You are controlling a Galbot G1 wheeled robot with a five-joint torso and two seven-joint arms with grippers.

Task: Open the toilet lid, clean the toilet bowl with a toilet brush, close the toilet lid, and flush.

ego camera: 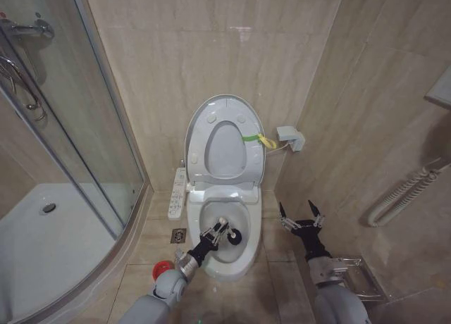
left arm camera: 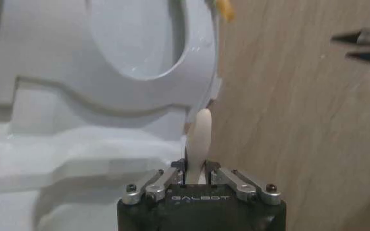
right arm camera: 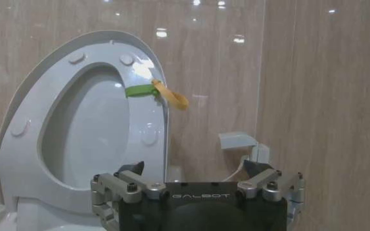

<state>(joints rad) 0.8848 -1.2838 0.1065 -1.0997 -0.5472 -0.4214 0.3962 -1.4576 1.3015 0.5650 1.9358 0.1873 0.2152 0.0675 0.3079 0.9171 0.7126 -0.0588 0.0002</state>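
Your toilet lid [ego camera: 224, 137] stands raised against the tiled wall, glossy white, its underside showing small round bumpers, with the seat ring up against it. A green band with a yellow tag [ego camera: 259, 139] is fastened on the right edge of the ring. Below it the toilet bowl [ego camera: 227, 257] lies open, a white elongated basin.

Your left gripper [ego camera: 214, 234] is over the bowl's left side, its fingers pinched narrow on the pale handle of the toilet brush [ego camera: 233, 235]; the dark brush head sits inside the bowl. In the left wrist view the handle [left arm camera: 200, 139] rises straight from between the fingers. The red holder [ego camera: 162, 269] stands on the floor by the bowl's left side, just beside your left arm.

Your right gripper [ego camera: 301, 217] hangs to the right of the toilet over the floor tiles, fingers spread wide, holding nothing.

Both gripper bodies read "GALBOT" [right arm camera: 201, 196]. A long white button panel [ego camera: 177, 193] is fixed to the toilet's left side; its markings are too small to read.
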